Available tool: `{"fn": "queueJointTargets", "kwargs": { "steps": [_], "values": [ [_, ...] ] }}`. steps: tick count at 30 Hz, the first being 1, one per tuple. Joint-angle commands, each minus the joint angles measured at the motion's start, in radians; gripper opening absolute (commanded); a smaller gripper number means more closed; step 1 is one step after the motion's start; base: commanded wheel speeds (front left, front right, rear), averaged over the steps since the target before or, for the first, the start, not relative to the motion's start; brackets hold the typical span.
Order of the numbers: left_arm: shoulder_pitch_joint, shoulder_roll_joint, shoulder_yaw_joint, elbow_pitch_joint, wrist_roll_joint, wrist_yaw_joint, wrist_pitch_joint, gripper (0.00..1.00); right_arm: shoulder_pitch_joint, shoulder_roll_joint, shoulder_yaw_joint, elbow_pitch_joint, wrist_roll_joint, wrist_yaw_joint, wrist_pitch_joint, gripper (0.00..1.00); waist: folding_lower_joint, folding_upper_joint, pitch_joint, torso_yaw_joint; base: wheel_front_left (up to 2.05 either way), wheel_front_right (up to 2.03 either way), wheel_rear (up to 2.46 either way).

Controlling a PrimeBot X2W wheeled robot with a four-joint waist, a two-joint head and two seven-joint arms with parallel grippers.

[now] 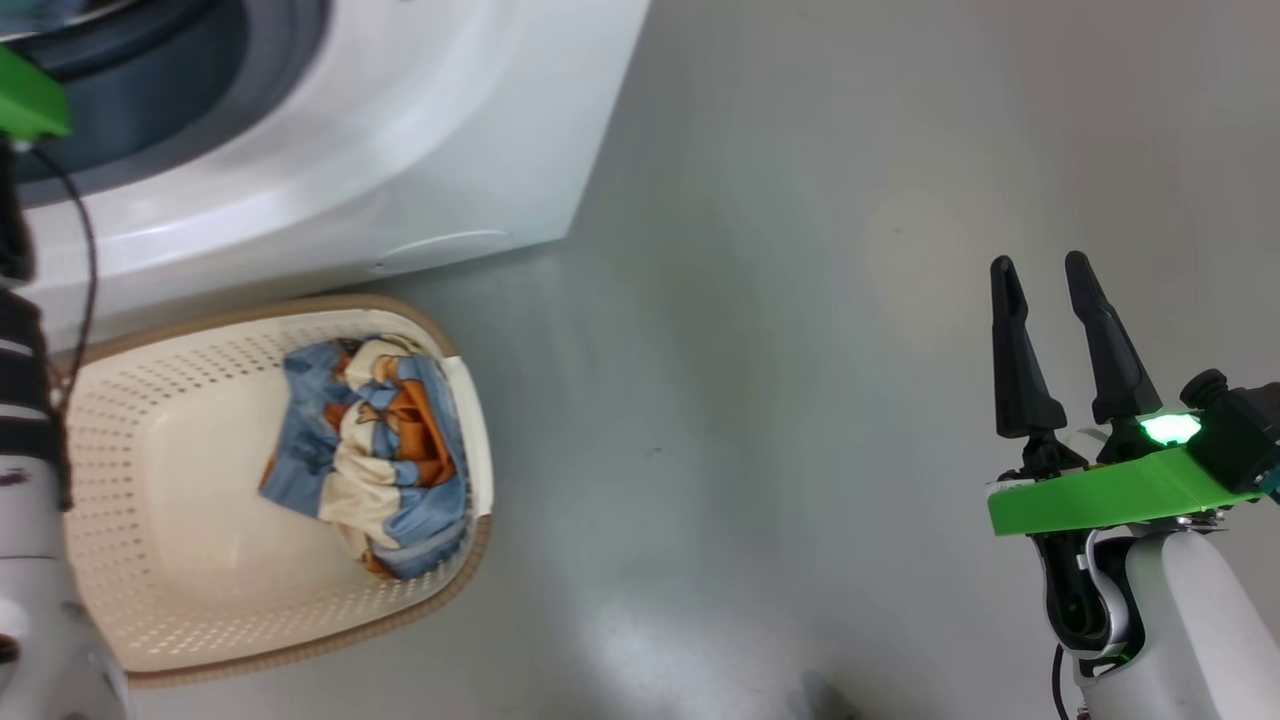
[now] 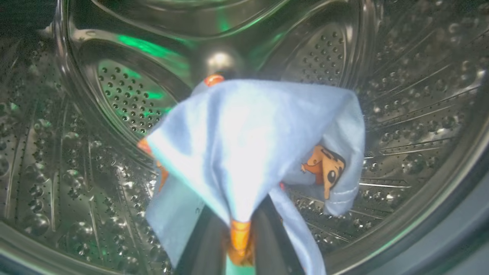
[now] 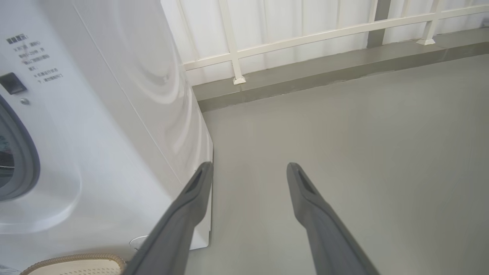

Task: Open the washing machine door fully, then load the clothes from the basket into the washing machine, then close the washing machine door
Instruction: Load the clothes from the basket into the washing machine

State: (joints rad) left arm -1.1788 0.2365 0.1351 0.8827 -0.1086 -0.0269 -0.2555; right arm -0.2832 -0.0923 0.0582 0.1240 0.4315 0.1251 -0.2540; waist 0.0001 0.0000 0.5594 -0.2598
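Head view: the washing machine [image 1: 420, 150] fills the upper left, its blue-grey gasket ring [image 1: 270, 60] framing the dark opening. The left forearm [image 1: 35, 600] rises along the left edge and reaches into that opening. The basket [image 1: 120, 400] sits on the floor [image 1: 800, 300] just in front of the machine. The clothes [image 1: 375, 460] lie bunched against its right wall, long axis running away from the robot. This bundle is close beside the left arm and well apart from the right gripper [image 1: 1050, 265]. That gripper hovers over bare floor at the lower right, fingers spread and empty.

Left wrist view: the left gripper [image 2: 238, 229] is pressed together on a light-blue garment [image 2: 244, 133], pinching it at an orange patch. The cloth drapes back over the fingers and hangs free inside the steel drum [image 2: 126, 99], with perforated wall on every side. Letting go here would likely drop it onto the drum wall below.

Right wrist view: the right gripper's two fingers stand wide apart, pointing across the floor. The machine's white side is at the left, and a strip of the basket's brown rim [image 3: 76, 259] shows at the bottom left.
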Motion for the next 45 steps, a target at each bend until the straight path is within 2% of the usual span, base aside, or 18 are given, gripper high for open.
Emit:
{"fn": "queueJointTargets", "kwargs": {
  "steps": [1,2,3,10,21,37,45],
  "values": [
    [-0.011,0.049,0.017,-0.014,0.01,0.01,-0.006,0.28,-0.01,-0.002,0.019,-0.022,0.004,0.006,-0.008,1.0,-0.0001,0.0,0.022,-0.024,0.0,0.0,0.0],
    [-0.013,0.053,0.022,-0.01,0.01,0.013,-0.006,0.7,-0.01,-0.001,0.019,-0.022,0.005,0.006,-0.008,1.0,-0.0001,0.0,0.024,-0.029,0.0,0.0,0.0],
    [-0.015,0.056,0.024,-0.01,0.011,0.014,-0.006,1.0,-0.01,0.0,0.019,-0.022,0.005,0.006,-0.008,1.0,-0.0001,0.0,0.025,-0.032,0.0,0.0,0.0],
    [-0.007,0.052,0.029,-0.019,0.018,0.02,-0.006,1.0,-0.01,0.004,0.008,-0.02,0.003,0.006,-0.008,1.0,-0.0001,0.0,0.027,-0.029,0.0,0.0,0.0],
    [0.077,0.029,0.019,-0.046,0.027,-0.014,-0.006,1.0,-0.011,-0.014,0.006,-0.021,-0.006,0.006,-0.008,1.0,-0.0001,0.0,-0.021,0.011,0.0,0.0,0.0],
    [0.464,-0.085,0.061,-0.278,0.018,-0.056,-0.006,1.0,0.05,-0.083,0.007,-0.013,-0.033,0.006,-0.008,1.0,-0.0001,0.0,-0.194,0.116,0.0,0.0,0.0],
    [0.621,-0.123,0.067,-0.357,0.028,-0.071,-0.006,1.0,0.098,-0.104,0.007,-0.004,-0.04,0.006,-0.008,1.0,-0.0001,0.0,-0.268,0.16,0.0,0.0,0.0]
  ]
}}
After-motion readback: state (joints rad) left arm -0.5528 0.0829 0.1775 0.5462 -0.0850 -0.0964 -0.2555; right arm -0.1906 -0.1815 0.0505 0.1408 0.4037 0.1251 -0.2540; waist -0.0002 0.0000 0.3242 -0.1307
